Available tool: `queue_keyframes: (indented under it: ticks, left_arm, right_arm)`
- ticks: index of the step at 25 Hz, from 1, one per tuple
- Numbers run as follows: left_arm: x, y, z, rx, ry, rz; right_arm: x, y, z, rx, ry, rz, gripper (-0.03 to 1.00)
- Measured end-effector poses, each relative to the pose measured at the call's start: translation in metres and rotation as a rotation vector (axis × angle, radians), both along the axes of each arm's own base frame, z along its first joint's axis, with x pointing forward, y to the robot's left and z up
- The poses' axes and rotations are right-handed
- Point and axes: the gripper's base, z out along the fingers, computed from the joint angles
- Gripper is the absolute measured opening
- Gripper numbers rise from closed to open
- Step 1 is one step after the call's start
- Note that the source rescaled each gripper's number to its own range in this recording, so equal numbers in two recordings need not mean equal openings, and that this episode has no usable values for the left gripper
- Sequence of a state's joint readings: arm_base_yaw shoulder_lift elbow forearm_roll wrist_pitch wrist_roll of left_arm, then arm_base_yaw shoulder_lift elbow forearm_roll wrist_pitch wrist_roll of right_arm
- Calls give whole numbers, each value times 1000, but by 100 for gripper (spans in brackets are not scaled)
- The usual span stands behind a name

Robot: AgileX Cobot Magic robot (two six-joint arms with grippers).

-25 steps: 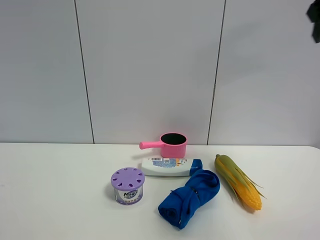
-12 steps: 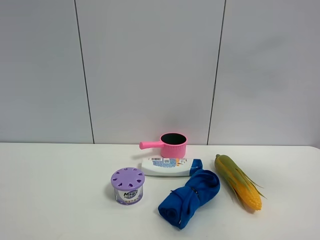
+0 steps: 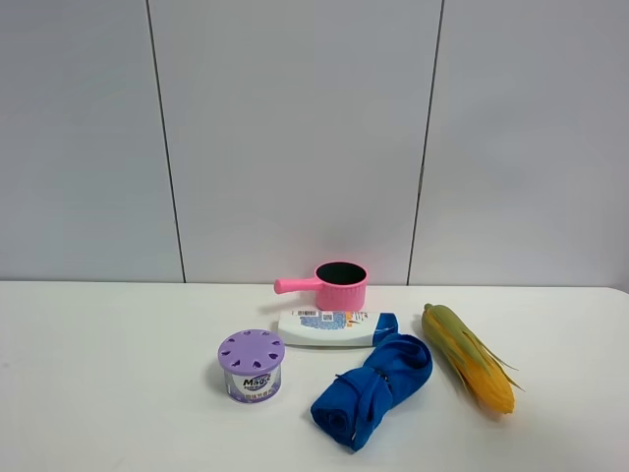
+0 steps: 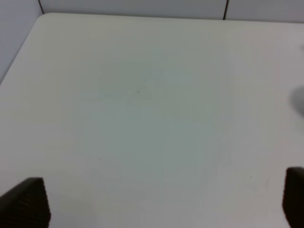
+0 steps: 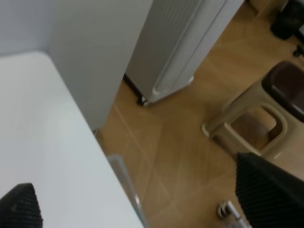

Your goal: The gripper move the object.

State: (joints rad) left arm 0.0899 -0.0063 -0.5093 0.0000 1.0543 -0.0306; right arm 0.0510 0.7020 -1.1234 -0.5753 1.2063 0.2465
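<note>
The ear of corn [image 3: 470, 359], yellow kernels partly in green husk, lies on the white table [image 3: 108, 374] at the right, next to the rolled blue cloth [image 3: 371, 391]. Neither gripper shows in the exterior high view. In the left wrist view my left gripper [image 4: 160, 202] is open and empty over bare table, with its black fingertips [image 4: 26, 202] wide apart. In the right wrist view my right gripper [image 5: 142, 202] is open and empty, past the table's edge [image 5: 71, 102], over the wooden floor. The corn shows in neither wrist view.
A purple-lidded can [image 3: 252, 364] stands left of the cloth. A white bottle [image 3: 329, 327] lies behind the cloth, and a pink pot [image 3: 339, 284] stands behind that by the wall. A beige stool [image 5: 251, 123] stands on the floor beside the table.
A dark part of the right arm at the top right corner of the exterior high view has left the frame. The objects on the table have not moved.
</note>
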Motion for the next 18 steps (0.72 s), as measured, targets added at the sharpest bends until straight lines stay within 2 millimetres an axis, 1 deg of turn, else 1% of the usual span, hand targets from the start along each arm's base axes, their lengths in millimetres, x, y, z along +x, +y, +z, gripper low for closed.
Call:
queue_keyframes:
  ticks: [3, 4, 6, 7, 10, 12, 14, 16, 18]
  left_arm:
    - [0, 0, 0, 0, 0, 0]
    - [0, 0, 0, 0, 0, 0]
    - [0, 0, 0, 0, 0, 0]
    - [0, 0, 0, 0, 0, 0]
    - [0, 0, 0, 0, 0, 0]
    - [0, 0, 0, 0, 0, 0]
    - [0, 0, 0, 0, 0, 0]
    - [0, 0, 0, 0, 0, 0]
    - [0, 0, 0, 0, 0, 0]
  right_arm:
    - [-28, 3, -38, 55, 24, 28, 66]
    - [-38, 6, -55, 93, 24, 52, 66]
    - [-52, 12, -77, 155, 5, 113, 66]
    - [-56, 17, -92, 191, 8, 149, 66]
    - [-65, 26, -125, 282, 2, 227, 66]
    - [-70, 30, -139, 311, -14, 262, 66]
    - [-73, 32, -148, 322, -29, 279, 66]
    - [-77, 33, -153, 324, -47, 300, 66]
    - [-77, 34, -154, 297, -68, 339, 66]
